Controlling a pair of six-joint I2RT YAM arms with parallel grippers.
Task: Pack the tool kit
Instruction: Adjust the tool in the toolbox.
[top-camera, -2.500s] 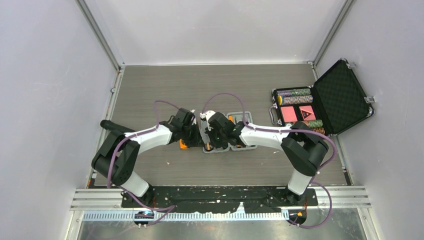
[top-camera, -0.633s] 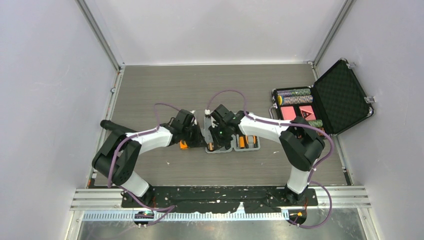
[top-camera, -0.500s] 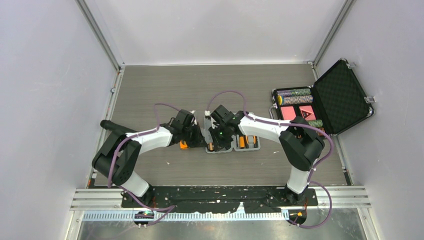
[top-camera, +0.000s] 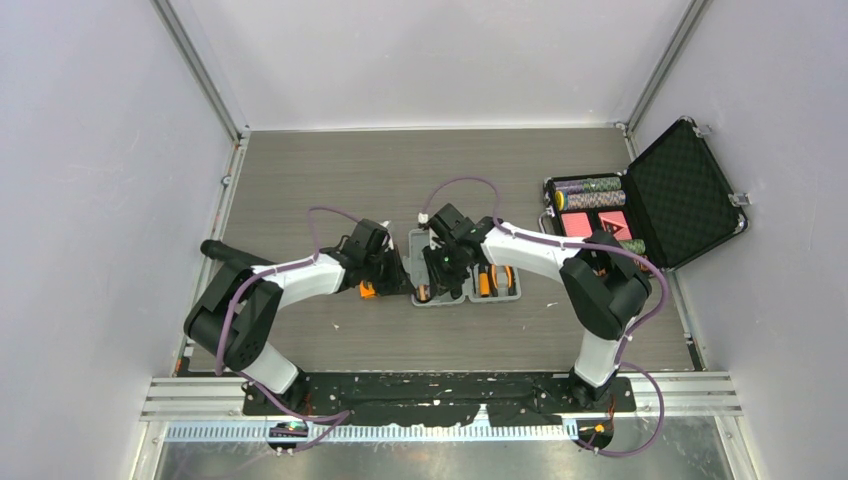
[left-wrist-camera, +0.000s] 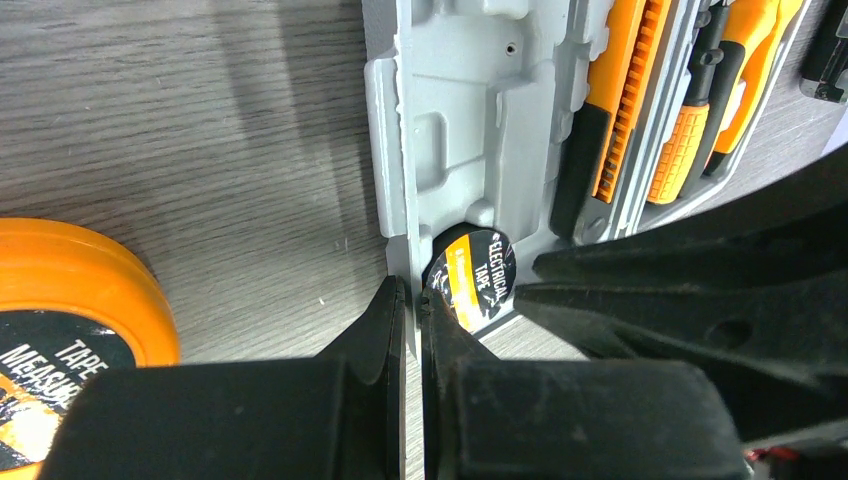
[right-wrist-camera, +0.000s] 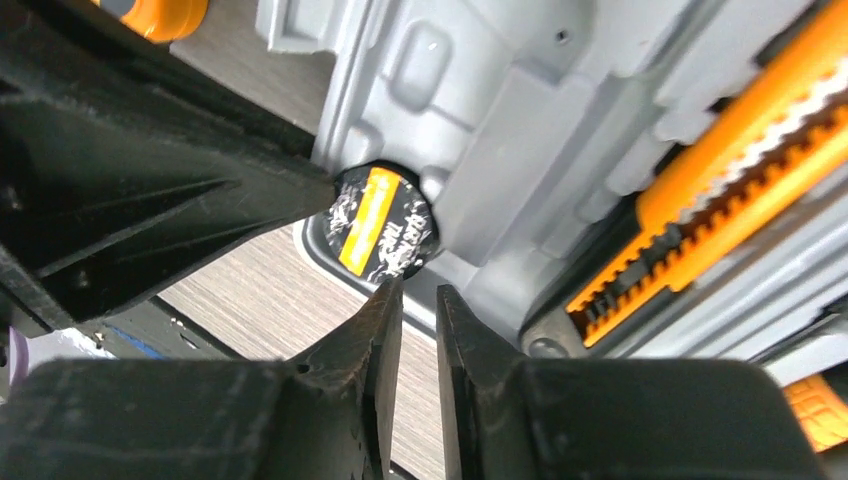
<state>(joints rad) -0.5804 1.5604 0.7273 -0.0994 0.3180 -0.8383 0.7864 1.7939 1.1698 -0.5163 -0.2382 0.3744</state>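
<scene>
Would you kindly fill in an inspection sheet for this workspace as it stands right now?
Surface: wood-grain table, a few pale specks near the front.
Job's things: grey tool case lies open; electrical tape roll sits in its corner slot; orange-and-black tools lie in their slots; tape measure is outside, on the table beside the case.
Clutter: black case of poker chips, lid open, at the right.
Grippers: left gripper shut at the case's rim; right gripper slightly open, empty, beside the tape roll.
Cables: purple cables loop along both arms.
Surroundings: pale walls with metal frame rails.
</scene>
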